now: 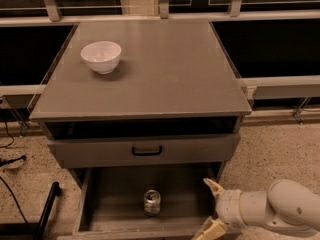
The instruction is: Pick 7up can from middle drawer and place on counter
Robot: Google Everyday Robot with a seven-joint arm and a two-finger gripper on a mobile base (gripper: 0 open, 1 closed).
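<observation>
1. Find the can (152,202) standing up in the open drawer (112,196), near the front.
2. See the gripper (211,208) low by the drawer's right side, near the can but not touching, jaws spread wide and empty.
3. Guess light, hard, smooth, a bit slippery, easy to dent.
4. Grab round the middle of its sides; squeeze gently.
5. Keep away from the bowl (101,56) on the counter (160,79).

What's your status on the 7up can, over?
Gripper open, empty, at middle drawer right edge. 7up can upright inside, untouched. Nothing between them. White bowl on counter, back left.
</observation>
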